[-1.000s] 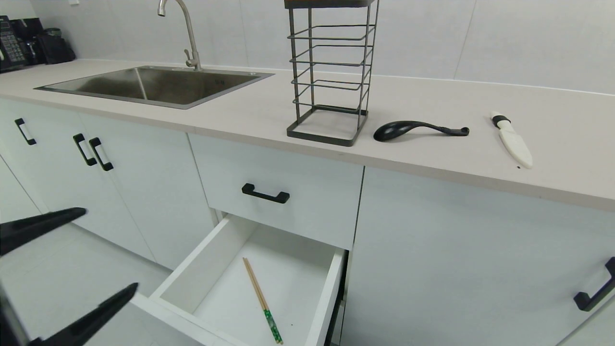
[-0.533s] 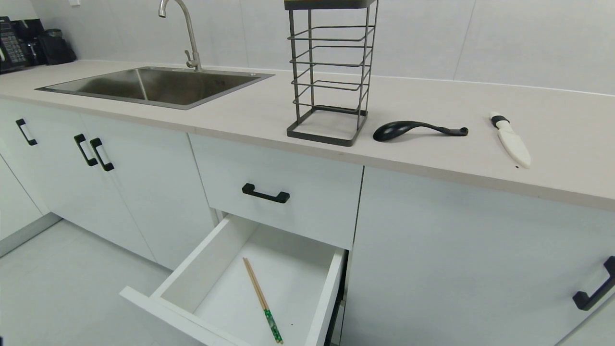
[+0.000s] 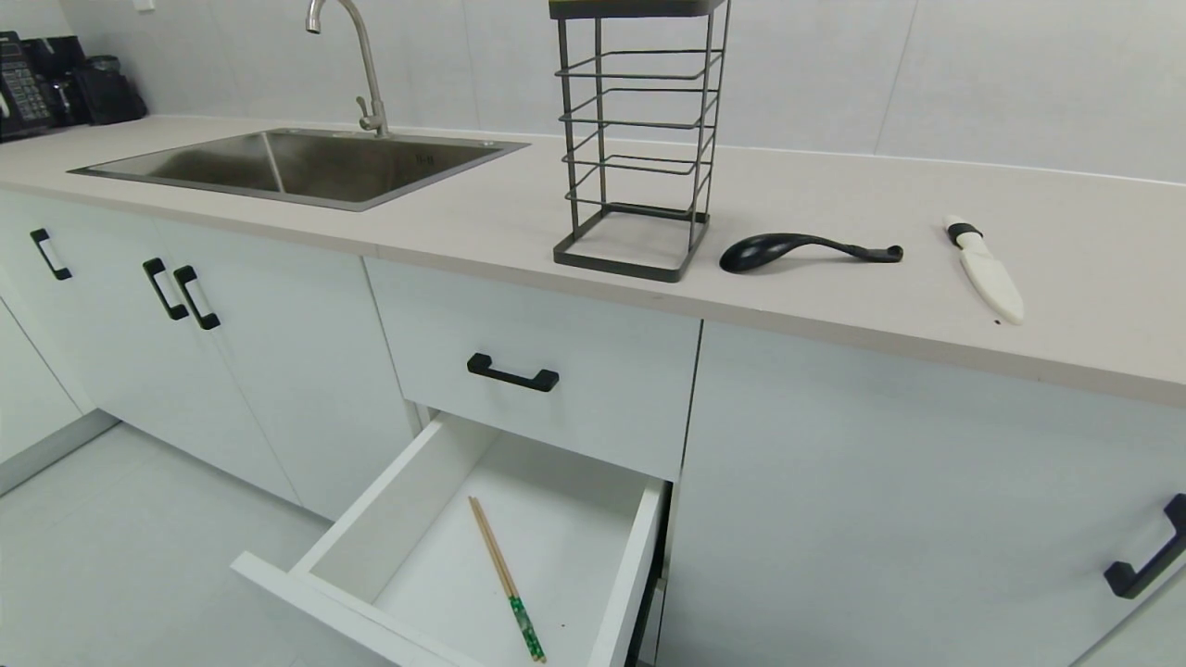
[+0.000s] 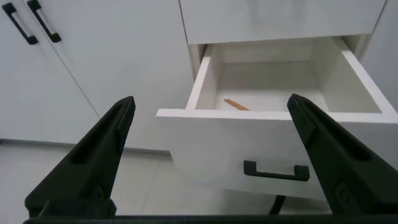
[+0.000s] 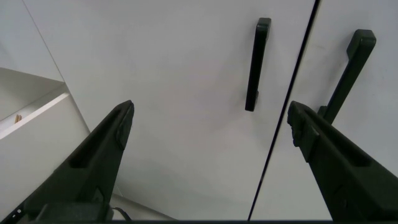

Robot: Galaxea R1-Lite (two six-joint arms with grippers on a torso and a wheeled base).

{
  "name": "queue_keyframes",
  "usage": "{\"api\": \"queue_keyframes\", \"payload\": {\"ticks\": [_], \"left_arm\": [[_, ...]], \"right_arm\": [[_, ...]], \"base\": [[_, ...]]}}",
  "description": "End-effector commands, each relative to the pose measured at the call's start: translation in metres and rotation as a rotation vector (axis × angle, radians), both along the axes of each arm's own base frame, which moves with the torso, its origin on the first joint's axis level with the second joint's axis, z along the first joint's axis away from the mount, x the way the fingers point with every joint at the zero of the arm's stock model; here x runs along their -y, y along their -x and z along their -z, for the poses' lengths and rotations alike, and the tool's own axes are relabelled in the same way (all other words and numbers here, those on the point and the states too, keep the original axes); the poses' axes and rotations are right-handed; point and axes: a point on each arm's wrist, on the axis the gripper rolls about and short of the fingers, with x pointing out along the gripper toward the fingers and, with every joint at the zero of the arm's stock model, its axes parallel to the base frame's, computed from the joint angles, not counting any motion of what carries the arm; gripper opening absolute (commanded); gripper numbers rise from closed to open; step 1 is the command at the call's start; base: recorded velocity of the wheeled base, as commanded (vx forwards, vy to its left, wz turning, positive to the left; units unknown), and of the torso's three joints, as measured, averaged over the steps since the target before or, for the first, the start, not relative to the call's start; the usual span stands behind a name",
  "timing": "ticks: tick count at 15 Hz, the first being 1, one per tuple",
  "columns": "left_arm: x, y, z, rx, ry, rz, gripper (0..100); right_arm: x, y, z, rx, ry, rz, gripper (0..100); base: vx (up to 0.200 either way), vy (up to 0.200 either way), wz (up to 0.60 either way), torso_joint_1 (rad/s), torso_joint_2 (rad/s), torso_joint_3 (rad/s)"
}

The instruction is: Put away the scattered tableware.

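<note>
Kitchen counter (image 3: 834, 195) | spoon (image 3: 806, 248) + knife (image 3: 987, 273) up on it, above R gripper (image 5: 211, 107), spoon axis sideways | L gripper (image 4: 211, 102) at open drawer (image 4: 267, 137) w/ chopsticks (image 3: 505, 574) | both spread wide, empty | R gripper prob nearer

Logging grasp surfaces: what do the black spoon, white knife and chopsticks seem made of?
Black spoon: glossy, probably plastic, by its sheen. White knife: matte cream with a black band, plastic or ceramic. Chopsticks: pale wood or bamboo, green-patterned ends.
</note>
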Motion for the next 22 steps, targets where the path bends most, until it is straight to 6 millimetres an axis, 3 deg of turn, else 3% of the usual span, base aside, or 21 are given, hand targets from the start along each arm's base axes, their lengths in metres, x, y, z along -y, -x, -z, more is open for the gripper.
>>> {"api": "queue_keyframes", "payload": {"ticks": [1, 10, 14, 22], "left_arm": [[-0.0023, 0.0035, 0.0062, -0.007, 0.094, -0.057, 100], [-0.0025, 0.0035, 0.0062, -0.01, 0.115, -0.067, 100], [-0.0025, 0.0035, 0.0062, -0.01, 0.115, -0.067, 100], [-0.0025, 0.0035, 0.0062, -0.01, 0.115, -0.067, 100]], "right_arm": [[0.0, -0.0001, 0.0001, -0.001, 0.0, 0.0, 100], [0.0, 0.0, -0.0003, 0.0, 0.002, 0.0, 100], [0.0, 0.0, -0.0003, 0.0, 0.0, 0.0, 100], [0.0, 0.0, -0.0003, 0.0, 0.0, 0.0, 100]], "base": [[0.0, 0.0, 0.0, 0.0, 0.0, 0.0], [0.0, 0.0, 0.0, 0.0, 0.0, 0.0], [0.0, 0.0, 0.0, 0.194, -0.09, -0.08], [0.0, 0.0, 0.0, 0.226, -0.54, -0.21]]}}
